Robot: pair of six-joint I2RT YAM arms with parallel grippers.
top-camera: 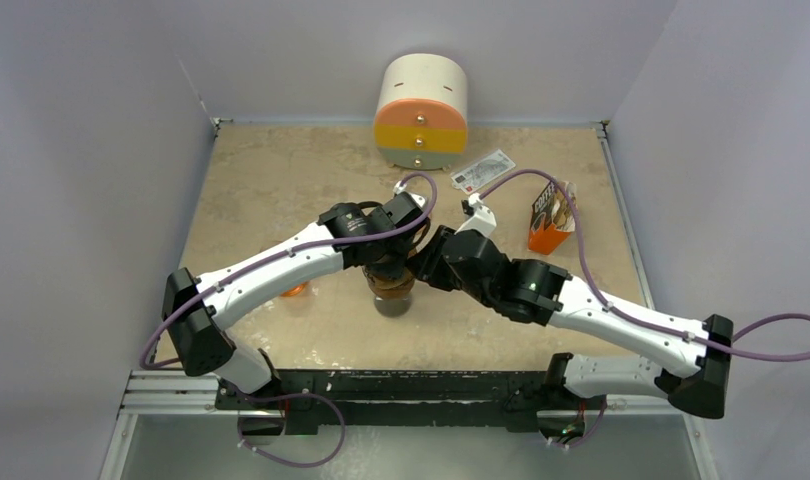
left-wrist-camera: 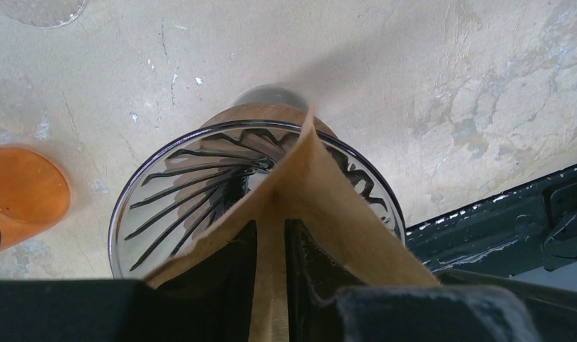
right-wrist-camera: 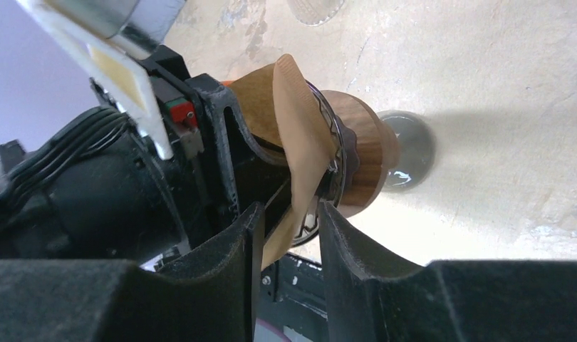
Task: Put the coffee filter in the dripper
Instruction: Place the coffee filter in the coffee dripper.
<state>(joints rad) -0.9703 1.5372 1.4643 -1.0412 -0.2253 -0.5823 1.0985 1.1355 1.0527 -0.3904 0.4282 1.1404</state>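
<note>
Left tool (left-wrist-camera: 270, 251) is slightly open around filter (left-wrist-camera: 321, 185) over dripper (left-wrist-camera: 164, 187) — only the right wrist view shows right tool (right-wrist-camera: 291, 222) spread apart.

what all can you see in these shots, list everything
coffee filter: 1, brown, folded, at the dripper's mouth
dripper: 1, clear glass with wood collar, table centre
grey base: 1, grey, under the dripper
orange cup: 1, orange, left of the dripper
drawer unit: 1, white, orange, yellow, grey-green, back centre
packet: 1, white, flat, right of the drawer unit
carton: 1, orange, upright, right side
table: 1, beige
left gripper: 1, black, slightly open around the coffee filter
right gripper: 1, black, open around the filter's edge
</note>
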